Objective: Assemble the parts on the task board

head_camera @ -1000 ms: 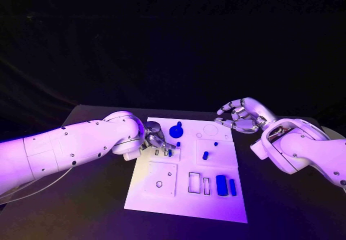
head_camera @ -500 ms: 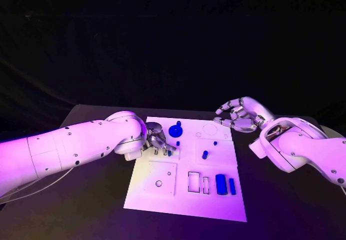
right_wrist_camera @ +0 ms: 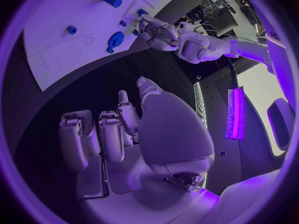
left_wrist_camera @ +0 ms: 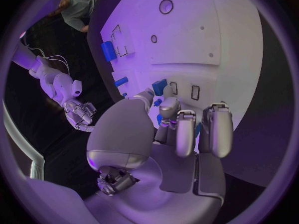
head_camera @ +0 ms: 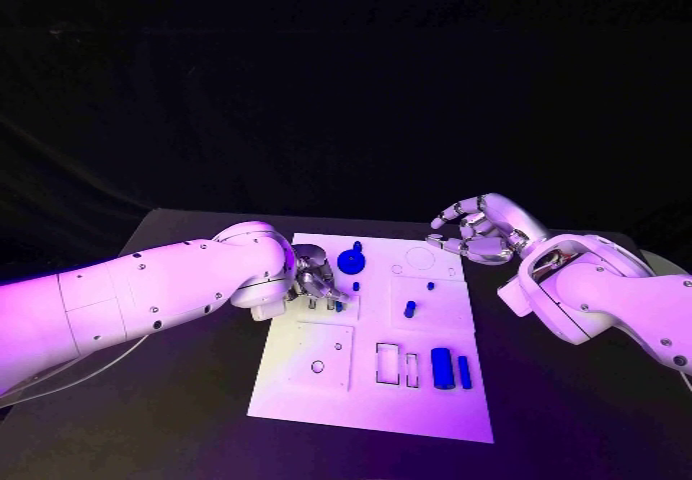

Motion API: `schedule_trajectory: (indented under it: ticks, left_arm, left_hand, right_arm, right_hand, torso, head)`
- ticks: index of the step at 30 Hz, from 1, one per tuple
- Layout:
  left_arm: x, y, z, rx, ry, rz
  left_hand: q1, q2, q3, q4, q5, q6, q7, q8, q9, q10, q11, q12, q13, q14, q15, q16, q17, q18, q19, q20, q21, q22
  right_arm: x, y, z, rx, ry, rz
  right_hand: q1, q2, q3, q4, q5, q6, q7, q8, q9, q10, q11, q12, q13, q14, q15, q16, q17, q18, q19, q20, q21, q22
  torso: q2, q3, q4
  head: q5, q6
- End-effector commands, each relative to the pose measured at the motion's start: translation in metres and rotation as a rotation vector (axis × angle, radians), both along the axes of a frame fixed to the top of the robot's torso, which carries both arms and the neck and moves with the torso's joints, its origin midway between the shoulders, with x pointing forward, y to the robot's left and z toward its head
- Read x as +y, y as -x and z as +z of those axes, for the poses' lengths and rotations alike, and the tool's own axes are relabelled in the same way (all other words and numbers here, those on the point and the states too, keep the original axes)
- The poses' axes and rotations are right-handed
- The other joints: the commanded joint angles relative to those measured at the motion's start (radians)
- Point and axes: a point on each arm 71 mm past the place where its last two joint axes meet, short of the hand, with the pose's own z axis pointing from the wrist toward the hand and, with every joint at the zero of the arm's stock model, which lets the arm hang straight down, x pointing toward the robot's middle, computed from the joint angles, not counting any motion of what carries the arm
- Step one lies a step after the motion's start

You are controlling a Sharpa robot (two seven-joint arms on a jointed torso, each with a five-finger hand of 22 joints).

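While the left robot hand reaches for a small blue part over the task board at its nine o'clock edge, a tilt could jam it against the slot. Fingers hide the contact. Farther off, at one o'clock, the right robot hand hovers curled and empty.

White rectangular task board lies flat at centre frame of the head view, long side running away from the camera. Rectangular and round recesses mark its surface. Two blue upright blocks sit side by side, lower right. Small blue peg right of centre. Dark blue round knob near upper left. Small blue pieces at left edge, partly hidden.
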Motion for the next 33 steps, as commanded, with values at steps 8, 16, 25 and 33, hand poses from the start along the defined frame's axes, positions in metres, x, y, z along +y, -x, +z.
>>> schedule_trajectory:
  ticks: [8, 16, 25, 33]
  left_arm:
    - [-0.0036, -0.0005, -0.0014, 0.019, -0.008, -0.020]
    - [-0.0028, -0.0010, -0.0026, 0.030, -0.018, -0.024]
    - [-0.0028, -0.0012, -0.0030, 0.034, -0.020, -0.027]
    - [-0.0038, -0.0017, -0.0027, 0.034, 0.004, -0.014]
  left_hand:
    - [0.016, -0.017, 0.051, 0.002, 0.001, -0.005, 0.001, 0.002, 0.009, -0.002, -0.003, 0.007, 0.010, 0.102, -0.008, 0.006, 0.258, -0.017, 0.006, -0.002, 0.008, 0.074]
    - [0.015, -0.030, 0.080, 0.001, 0.001, -0.002, 0.000, 0.003, 0.014, 0.004, -0.004, 0.012, 0.017, 0.103, -0.009, 0.008, 0.261, -0.018, 0.006, -0.002, 0.009, 0.076]
    - [0.041, -0.078, 0.227, -0.010, 0.002, -0.004, -0.003, -0.006, 0.027, -0.001, -0.008, 0.004, 0.014, 0.103, -0.013, 0.008, 0.261, -0.018, 0.005, -0.004, 0.009, 0.078]
    - [0.026, -0.141, 0.507, -0.105, 0.038, -0.012, 0.003, 0.006, 0.066, 0.000, -0.006, -0.011, 0.006, 0.104, -0.011, 0.009, 0.262, -0.018, 0.005, -0.005, 0.010, 0.082]
  right_arm:
    - [0.0015, 0.0010, -0.0007, 0.008, 0.010, 0.011]
    - [0.0014, 0.0014, -0.0006, 0.009, 0.010, 0.012]
    - [0.0015, 0.0015, -0.0006, 0.009, 0.010, 0.012]
    - [0.0018, 0.0015, -0.0003, 0.003, 0.009, 0.014]
  right_hand:
    - [-0.002, 0.006, 0.007, -0.001, 0.004, 0.006, 0.001, 0.005, 0.000, 0.002, -0.005, 0.000, -0.002, 0.092, -0.010, 0.002, 0.212, -0.004, 0.077, -0.005, -0.005, 0.237]
    - [-0.002, 0.006, 0.008, -0.001, 0.005, 0.006, 0.001, 0.005, 0.000, 0.002, -0.005, 0.001, -0.002, 0.091, -0.010, 0.002, 0.212, -0.004, 0.077, -0.005, -0.005, 0.237]
    - [-0.002, 0.006, 0.008, -0.001, 0.005, 0.006, 0.001, 0.006, 0.000, 0.002, -0.005, 0.000, -0.002, 0.091, -0.010, 0.001, 0.211, -0.003, 0.076, -0.005, -0.006, 0.237]
    - [-0.002, 0.006, 0.008, -0.001, 0.005, 0.006, 0.001, 0.006, 0.000, 0.002, -0.005, 0.000, -0.002, 0.091, -0.010, 0.001, 0.211, -0.003, 0.076, -0.005, -0.006, 0.237]
  torso:
    - [0.001, 0.0002, -0.0002]
    - [0.001, 0.0004, 0.0003]
    - [0.000, -0.0005, 0.0011]
    - [0.000, -0.0005, 0.0014]
  head:
    - [-0.001, -0.003]
    - [-0.003, -0.004]
    - [-0.004, -0.005]
    - [-0.002, -0.002]
